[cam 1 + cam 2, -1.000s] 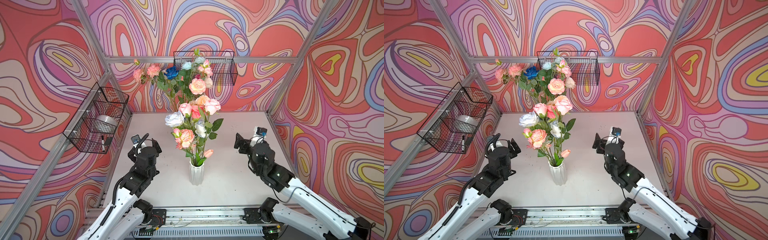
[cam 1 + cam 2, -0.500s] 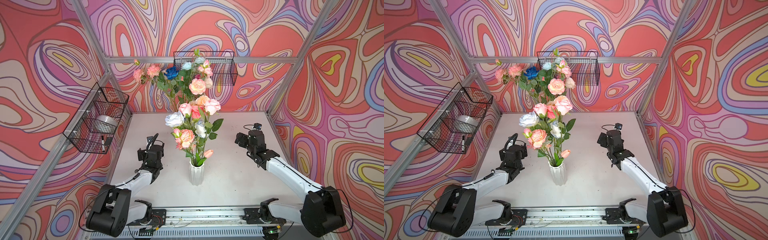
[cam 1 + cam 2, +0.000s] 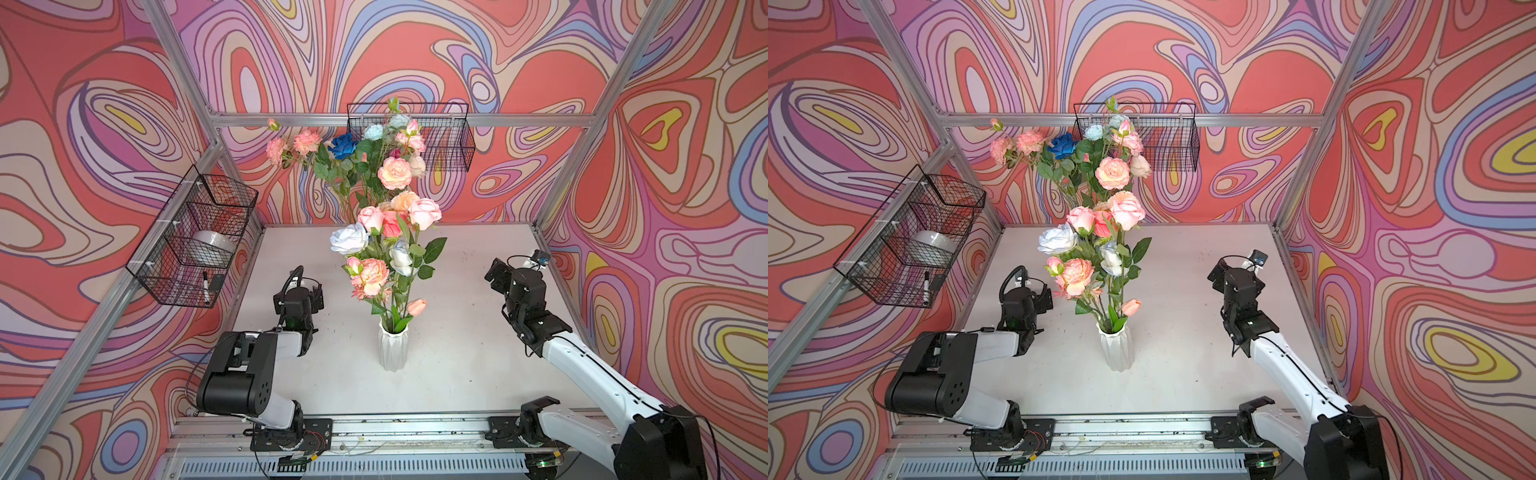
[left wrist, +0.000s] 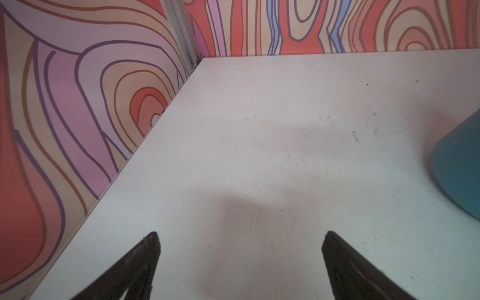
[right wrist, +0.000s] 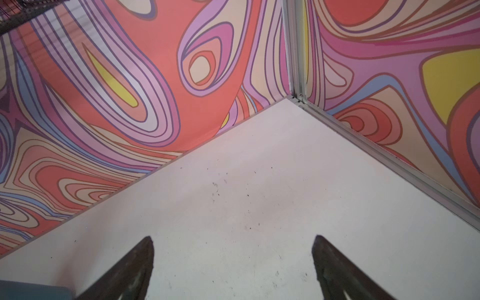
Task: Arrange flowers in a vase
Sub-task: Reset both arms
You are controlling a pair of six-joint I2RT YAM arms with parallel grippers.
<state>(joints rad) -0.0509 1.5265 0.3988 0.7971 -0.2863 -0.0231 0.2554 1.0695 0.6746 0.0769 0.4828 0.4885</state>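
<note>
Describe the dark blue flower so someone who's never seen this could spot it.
Find the white vase mid-table, then look above its flowers to the wire basket on the back wall. The blue rose shows by that basket's left end, the only deep blue bloom among pink and pale ones.

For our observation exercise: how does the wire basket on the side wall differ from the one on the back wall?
The side basket holds a white round object and a marker; the back basket shows nothing inside. The side basket is split into sections; the back basket is one long tray. Both are black wire.
</note>
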